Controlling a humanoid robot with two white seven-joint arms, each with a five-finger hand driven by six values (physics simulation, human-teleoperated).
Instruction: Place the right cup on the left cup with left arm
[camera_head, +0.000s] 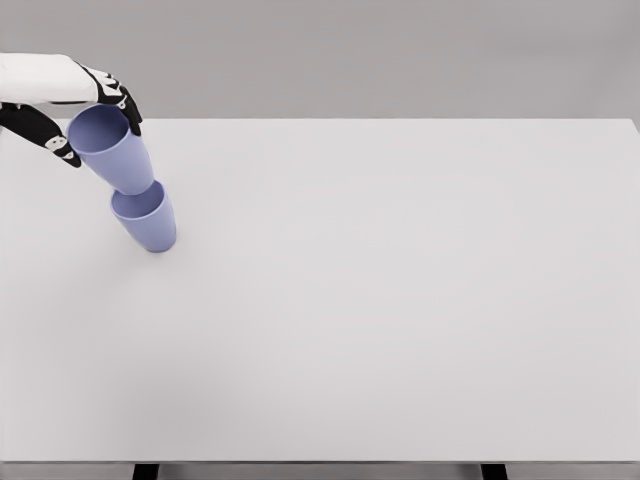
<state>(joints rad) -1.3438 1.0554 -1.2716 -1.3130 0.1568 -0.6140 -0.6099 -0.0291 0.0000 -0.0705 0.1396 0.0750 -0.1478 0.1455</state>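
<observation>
The left robot hand (100, 115) reaches in from the upper left, its black-tipped fingers (128, 103) wrapped around the rim of a tilted blue cup (112, 150). That cup's base sits in the mouth of a second blue cup (146, 218), which stands on the white tabletop (400, 300) near its far left corner.

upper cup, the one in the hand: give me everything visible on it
The upper cup is plain periwinkle blue, handleless, tapering toward its base, plastic-looking, matte. It is open-mouthed and looks empty, tilted with the rim up-left. The left hand grips it near the rim, fingers curled around it. Its base sits at the mouth of the lower cup, on the white table at far left.
</observation>
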